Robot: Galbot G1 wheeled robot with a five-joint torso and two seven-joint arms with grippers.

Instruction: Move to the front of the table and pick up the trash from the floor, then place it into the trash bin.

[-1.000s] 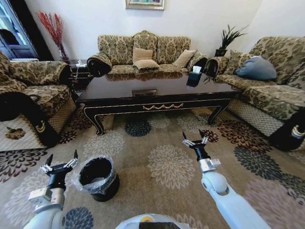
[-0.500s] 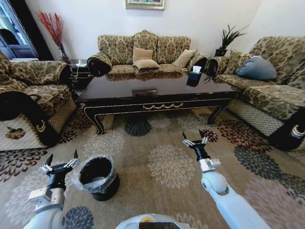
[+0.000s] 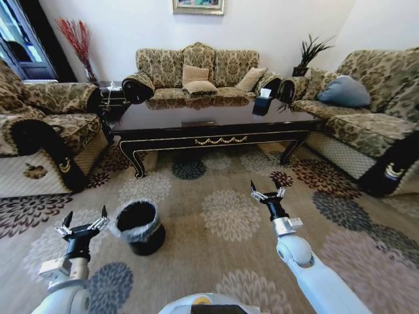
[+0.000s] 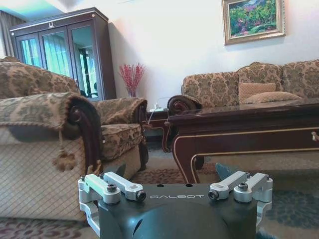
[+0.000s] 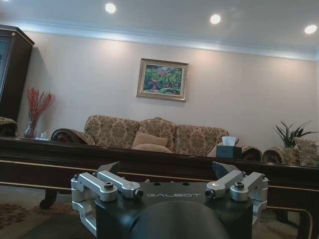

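Lettering reading GALBOT is showing on both wrist housings. From the head camera, the left gripper (image 3: 83, 221) is hovering low over the flowered carpet (image 3: 229, 216) with its fingers spread wide, and the trash bin (image 3: 139, 226) is standing just beside it, toward the middle: round, black, a crinkled clear liner folded over the rim. The right gripper (image 3: 267, 191) is hanging wide open too, well apart from the bin, with the table (image 3: 209, 124) beyond it, glossy dark wood with pale scroll trim.

Left wrist camera now: the open left gripper (image 4: 175, 186) is pointing toward the table's (image 4: 239, 124) carved leg.

Right wrist camera: the right gripper (image 5: 168, 180) is gaping, the table (image 5: 149, 162) stretching across ahead, a tissue box (image 5: 228, 149) sitting on it.
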